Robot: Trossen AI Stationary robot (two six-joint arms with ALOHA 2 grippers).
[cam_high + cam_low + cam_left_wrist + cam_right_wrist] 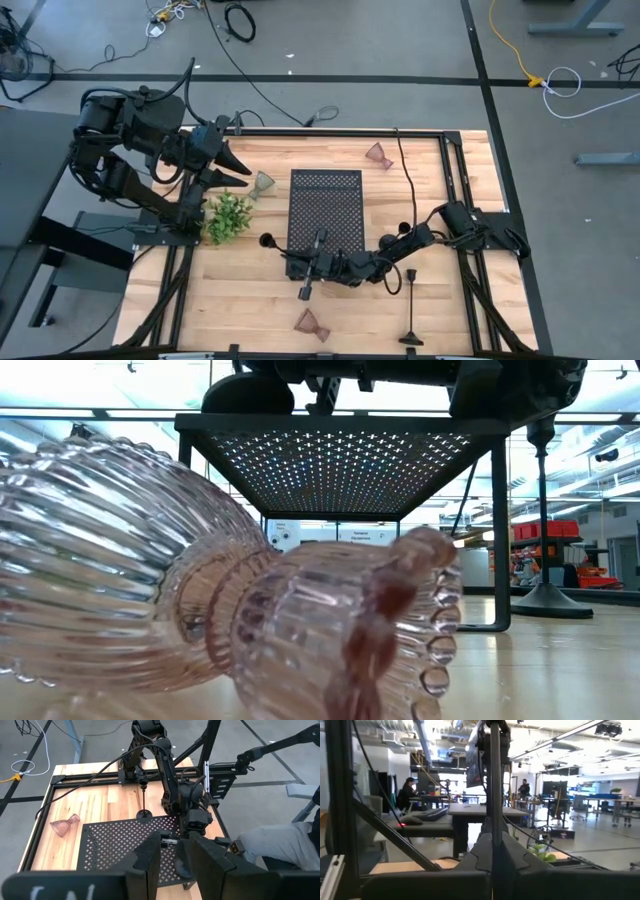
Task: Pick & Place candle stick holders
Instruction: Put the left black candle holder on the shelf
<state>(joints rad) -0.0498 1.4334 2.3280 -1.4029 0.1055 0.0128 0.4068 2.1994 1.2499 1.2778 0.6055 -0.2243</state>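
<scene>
My right gripper (297,256) reaches from the right along the black perforated tray's near edge and is shut on a black candle stick (494,795), whose round end (267,240) shows at the tray's near left corner. A second stick (411,305) stands upright right of the tray; it also shows in the left wrist view (144,800). One pink glass cup (312,322) lies on its side by the near edge and another (378,155) beyond the tray's far right corner. A greenish cup (263,182) sits just in front of my open, empty left gripper (243,170). My right gripper pinches the candle stick's slim shaft (494,822) between its two fingers. The fingers lie level, pointing toward the table's left, across the shaft. In the right wrist view the shaft rises straight up between them. Whether its round end touches the tray I cannot tell.
The black perforated tray (325,200) stands on legs in the table's middle. A green leafy sprig (228,215) lies left of it, below my left gripper. Black frame rails (455,200) run along the table's edges. People (409,790) are in the room beyond.
</scene>
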